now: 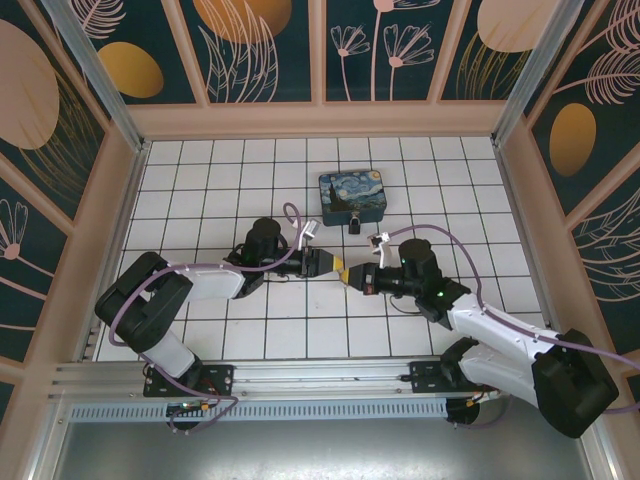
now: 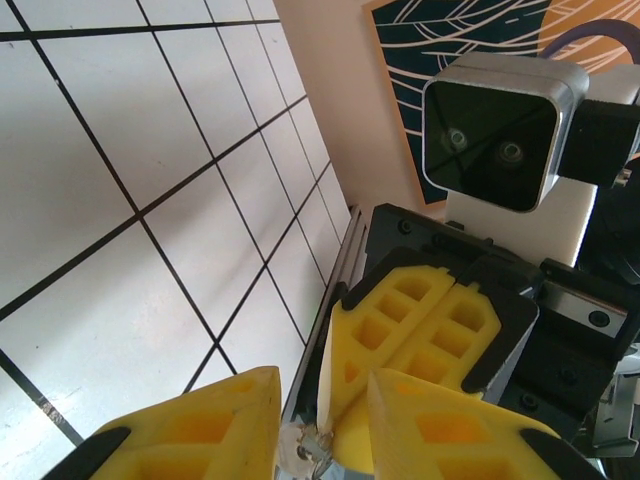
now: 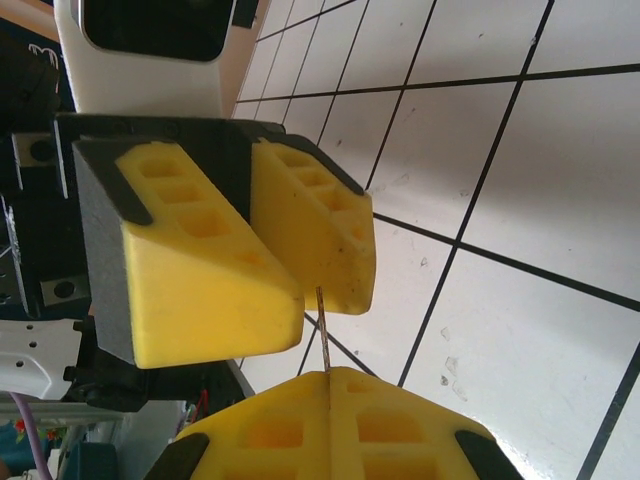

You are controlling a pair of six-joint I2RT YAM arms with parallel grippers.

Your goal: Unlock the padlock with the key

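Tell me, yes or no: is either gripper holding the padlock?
No, the padlock hangs from the clasp on the front of the box, apart from the left gripper and the right gripper.

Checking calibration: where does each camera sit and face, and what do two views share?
Top external: above, behind the robot, looking down at the tiled table; left arm and right arm show.
Left wrist: on the left arm, facing the right jaws; own jaws at bottom.
Right wrist: on the right arm, facing the left jaws; own jaws at bottom.
Both wrist views share the key.

Blue swirl-painted box [image 1: 353, 197] on white tiled table [image 1: 200, 180], mid-back.
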